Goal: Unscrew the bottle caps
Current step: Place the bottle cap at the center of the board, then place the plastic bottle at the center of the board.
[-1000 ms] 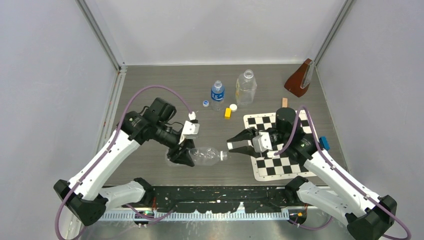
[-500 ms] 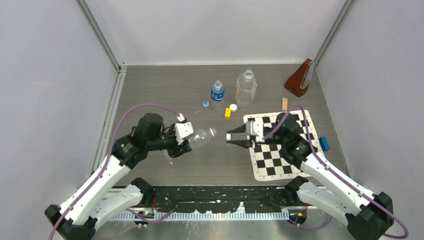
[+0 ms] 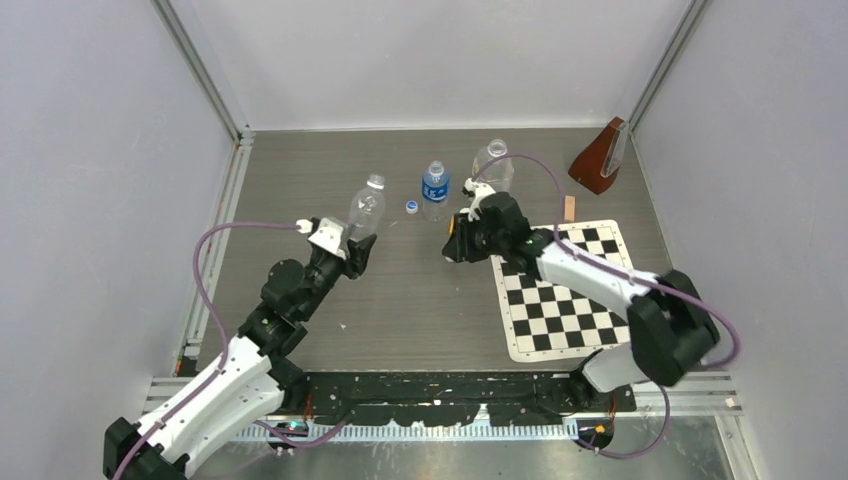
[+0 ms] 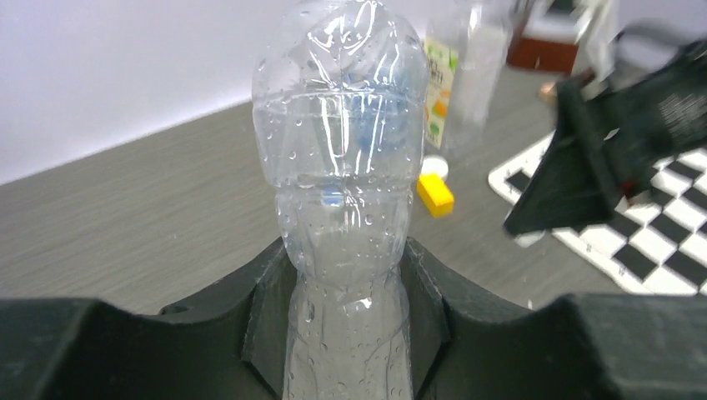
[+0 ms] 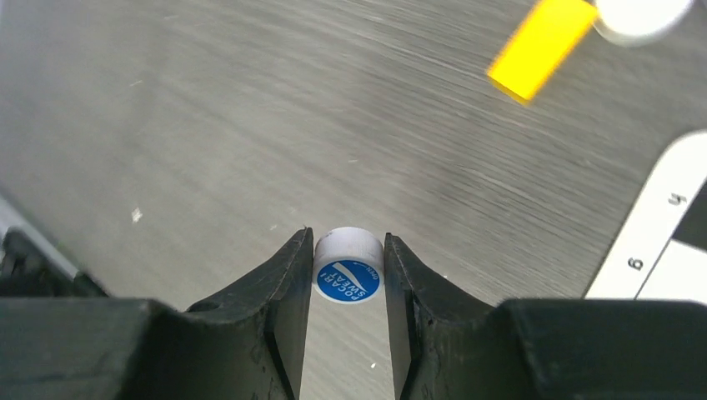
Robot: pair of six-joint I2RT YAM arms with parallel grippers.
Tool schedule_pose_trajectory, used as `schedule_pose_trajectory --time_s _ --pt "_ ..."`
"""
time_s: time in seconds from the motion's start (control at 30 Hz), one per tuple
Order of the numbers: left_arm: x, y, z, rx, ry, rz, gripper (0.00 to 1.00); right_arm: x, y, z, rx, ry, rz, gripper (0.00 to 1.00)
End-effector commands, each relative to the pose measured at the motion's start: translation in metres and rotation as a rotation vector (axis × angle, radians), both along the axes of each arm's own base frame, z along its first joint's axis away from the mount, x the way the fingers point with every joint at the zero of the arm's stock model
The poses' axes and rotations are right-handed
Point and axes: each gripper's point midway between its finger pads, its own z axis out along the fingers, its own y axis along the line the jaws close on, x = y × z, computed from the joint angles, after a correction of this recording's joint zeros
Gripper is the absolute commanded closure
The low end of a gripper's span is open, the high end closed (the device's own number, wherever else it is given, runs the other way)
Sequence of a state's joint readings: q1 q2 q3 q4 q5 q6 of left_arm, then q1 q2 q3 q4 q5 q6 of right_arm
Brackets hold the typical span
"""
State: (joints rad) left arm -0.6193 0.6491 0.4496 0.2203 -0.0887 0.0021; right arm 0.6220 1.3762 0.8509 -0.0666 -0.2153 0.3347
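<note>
Gripping the slim bottle (image 4: 338,125) upright in the left gripper (image 4: 346,250), left of centre; apparently uncapped. Pinching a blue-printed cap (image 5: 348,271) in the right gripper (image 5: 348,242), fingers narrow.

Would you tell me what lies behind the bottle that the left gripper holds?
Behind the held bottle, toward the checkerboard: a labelled bottle, a white cap and a yellow block. Anything straight behind shows through its body.

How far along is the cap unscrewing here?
Done: a blue-white cap and a white cap lie loose on the table. In hand: the right end effector pinches a third cap, the left end effector holds the slim bottle. Left: probably setting both down.
</note>
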Motion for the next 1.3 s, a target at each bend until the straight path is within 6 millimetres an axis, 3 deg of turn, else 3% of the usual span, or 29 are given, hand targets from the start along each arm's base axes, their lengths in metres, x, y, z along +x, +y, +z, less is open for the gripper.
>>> schedule_pose_trajectory --time_s 0.0,0.2,0.3,0.37,0.5,0.7,0.77,0.9,0.93,0.97,1.0,1.03,1.07,1.2,1.27 --pt "-0.003 0.012 0.071 -0.237 -0.222 0.044 1.0 0.028 -0.024 -0.05 -0.147 0.183 -0.361 0.97" --pt "-0.014 0.007 0.069 -0.259 -0.227 -0.01 1.0 0.041 -0.027 -0.083 -0.302 0.201 -0.474 0.9" --pt "-0.016 0.007 0.066 -0.252 -0.232 -0.02 1.0 0.045 -0.021 -0.088 -0.374 0.177 -0.47 0.88" --pt "-0.017 0.006 0.065 -0.242 -0.236 -0.028 1.0 0.045 -0.019 -0.091 -0.399 0.173 -0.469 0.8" --pt "-0.018 0.002 0.061 -0.231 -0.246 -0.05 1.0 0.042 -0.018 -0.091 -0.407 0.18 -0.463 0.56" --pt "-0.016 -0.001 0.055 -0.225 -0.243 -0.057 1.0 0.034 -0.013 -0.078 -0.354 0.182 -0.425 0.38" --pt "-0.016 -0.001 0.055 -0.221 -0.243 -0.059 1.0 0.032 -0.014 -0.071 -0.344 0.18 -0.426 0.37" --pt "-0.016 -0.001 0.052 -0.199 -0.247 -0.057 1.0 0.026 -0.016 -0.04 -0.251 0.134 -0.427 0.35" --pt "-0.017 -0.001 0.051 -0.191 -0.251 -0.059 1.0 0.023 -0.017 -0.021 -0.208 0.109 -0.424 0.34" --pt "-0.017 -0.001 0.05 -0.182 -0.253 -0.063 1.0 0.02 -0.017 -0.016 -0.179 0.102 -0.422 0.34" --pt "-0.017 -0.001 0.049 -0.176 -0.255 -0.065 1.0 0.016 -0.014 0.01 -0.103 0.069 -0.404 0.34" --pt "-0.017 -0.002 0.047 -0.17 -0.249 -0.069 1.0 0.013 -0.012 0.02 -0.045 0.045 -0.391 0.33" --pt "-0.018 -0.003 0.046 -0.166 -0.246 -0.076 1.0 0.006 -0.007 0.049 0.05 0.011 -0.354 0.32" --pt "-0.021 -0.014 0.04 -0.116 -0.253 -0.135 0.99 -0.011 0.001 0.134 0.294 -0.108 -0.262 0.24" --pt "-0.023 -0.022 0.037 -0.098 -0.248 -0.181 0.98 -0.018 0.007 0.165 0.366 -0.136 -0.211 0.22"
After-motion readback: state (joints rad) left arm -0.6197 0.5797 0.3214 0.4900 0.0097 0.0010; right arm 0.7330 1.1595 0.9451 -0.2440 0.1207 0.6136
